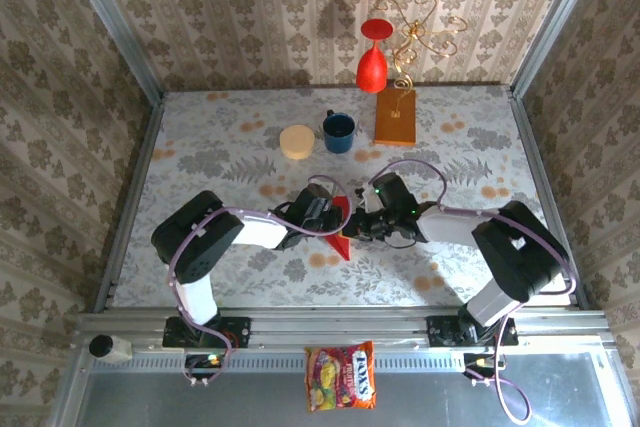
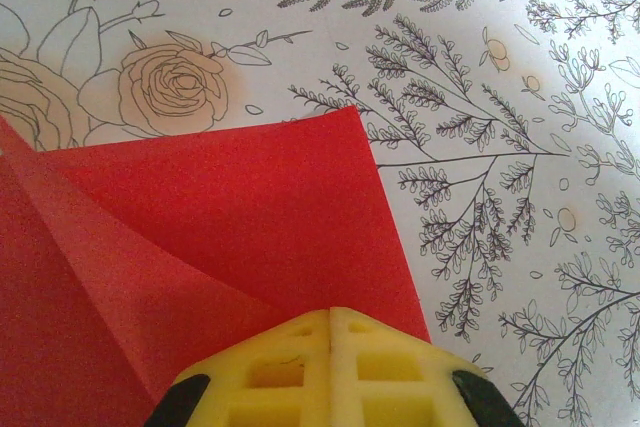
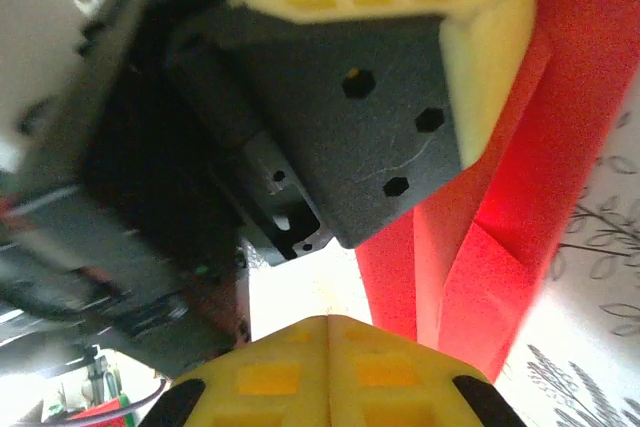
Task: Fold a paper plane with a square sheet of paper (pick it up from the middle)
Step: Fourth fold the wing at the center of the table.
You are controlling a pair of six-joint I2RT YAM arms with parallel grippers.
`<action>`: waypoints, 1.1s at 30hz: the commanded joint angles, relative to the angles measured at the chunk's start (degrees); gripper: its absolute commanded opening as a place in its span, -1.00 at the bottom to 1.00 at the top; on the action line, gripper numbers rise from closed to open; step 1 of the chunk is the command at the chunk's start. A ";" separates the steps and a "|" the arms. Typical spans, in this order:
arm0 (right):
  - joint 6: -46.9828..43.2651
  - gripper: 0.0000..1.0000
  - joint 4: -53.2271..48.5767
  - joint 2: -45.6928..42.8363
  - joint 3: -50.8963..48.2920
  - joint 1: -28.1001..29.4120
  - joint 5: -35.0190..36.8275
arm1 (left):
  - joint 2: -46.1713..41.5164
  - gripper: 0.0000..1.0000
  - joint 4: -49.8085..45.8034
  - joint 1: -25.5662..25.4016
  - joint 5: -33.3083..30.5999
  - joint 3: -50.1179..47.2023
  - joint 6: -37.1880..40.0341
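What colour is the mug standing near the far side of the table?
The mug is dark blue, best seen in the top external view.

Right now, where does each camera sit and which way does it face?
Top external: above and behind the arms, facing down on the table; both arms, left gripper, right gripper.
Left wrist: on the left arm, facing down at the red paper; own shut fingers.
Right wrist: on the right arm, facing the left gripper; own shut fingers.
All share the red paper.

Red paper sheet (image 1: pixel 342 237) largely hidden under left arm (image 1: pixel 305 217) — arm blurred close-up.
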 commanded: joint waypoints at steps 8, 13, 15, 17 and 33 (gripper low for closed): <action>0.62 -0.98 2.65 8.34 -0.57 1.09 2.52 | 1.72 -1.00 -4.86 0.08 -2.04 -0.70 -1.99; -1.36 -1.00 0.62 7.95 -3.07 1.04 2.26 | 2.55 -1.00 -9.45 0.03 -4.28 0.96 -3.69; -2.47 -1.00 -0.20 7.54 -4.02 1.05 1.87 | 2.72 -1.00 -10.56 0.12 -5.02 1.22 -4.47; -3.60 -1.00 -1.39 6.96 -4.62 1.22 1.30 | 2.78 -1.00 -11.02 0.12 -5.52 1.29 -5.22; -7.82 -1.00 -5.27 3.01 -10.15 4.73 0.59 | 3.77 -1.00 -13.06 0.12 -6.91 1.81 -6.20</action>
